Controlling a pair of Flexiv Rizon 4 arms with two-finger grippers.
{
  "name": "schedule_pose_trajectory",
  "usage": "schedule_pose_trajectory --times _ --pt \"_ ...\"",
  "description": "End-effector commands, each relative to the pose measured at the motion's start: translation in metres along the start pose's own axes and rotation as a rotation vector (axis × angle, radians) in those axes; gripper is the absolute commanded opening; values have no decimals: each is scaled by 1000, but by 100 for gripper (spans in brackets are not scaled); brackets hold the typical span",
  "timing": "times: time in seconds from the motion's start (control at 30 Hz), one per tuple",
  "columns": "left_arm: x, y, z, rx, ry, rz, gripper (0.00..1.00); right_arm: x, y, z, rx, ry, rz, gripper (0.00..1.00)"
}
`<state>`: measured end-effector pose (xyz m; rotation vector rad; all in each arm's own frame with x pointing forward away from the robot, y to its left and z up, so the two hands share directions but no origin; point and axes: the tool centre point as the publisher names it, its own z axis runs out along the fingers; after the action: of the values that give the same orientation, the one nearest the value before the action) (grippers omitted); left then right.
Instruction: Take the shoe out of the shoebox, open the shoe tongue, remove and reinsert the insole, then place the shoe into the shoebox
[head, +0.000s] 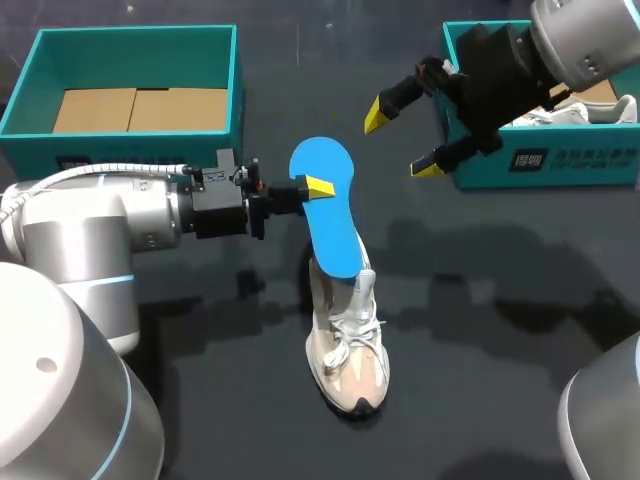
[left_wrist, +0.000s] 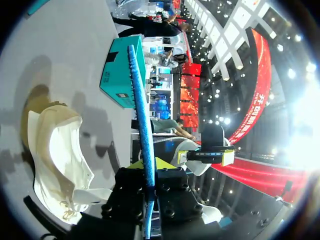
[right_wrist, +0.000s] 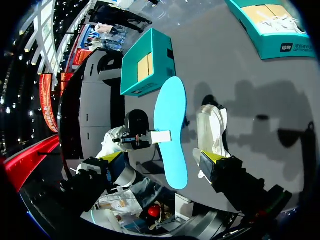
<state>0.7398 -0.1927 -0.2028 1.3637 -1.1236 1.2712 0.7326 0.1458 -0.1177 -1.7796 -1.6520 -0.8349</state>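
A blue insole (head: 325, 205) stands tilted above the table, and my left gripper (head: 318, 187) is shut on its edge about midway along. Its lower end is clear of the cream shoe (head: 350, 345), which stands upright on the table. In the left wrist view the insole (left_wrist: 141, 115) shows edge-on between the yellow tips of that gripper (left_wrist: 149, 165), with the shoe (left_wrist: 55, 160) beside it. My right gripper (head: 405, 140) hangs open and empty above and to the right of the insole (right_wrist: 170, 135).
An open teal shoebox (head: 130, 45) with a cardboard bottom stands at the back left. A second teal shoebox (head: 545, 165) at the back right holds another light shoe (head: 585, 112). Dark bare table lies around the standing shoe.
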Motion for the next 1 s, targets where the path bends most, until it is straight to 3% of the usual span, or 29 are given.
schedule_pose_trajectory --times 0.03,0.5,1.0 --pt "-1 1 0 1 1 0 0 -9 -3 5 -5 429 7 100" --pt "-1 1 0 1 1 0 0 -13 -2 10 -7 453 33 100" --pt "23 -16 -15 -38 93 377 0 -16 -1 10 -4 489 52 100"
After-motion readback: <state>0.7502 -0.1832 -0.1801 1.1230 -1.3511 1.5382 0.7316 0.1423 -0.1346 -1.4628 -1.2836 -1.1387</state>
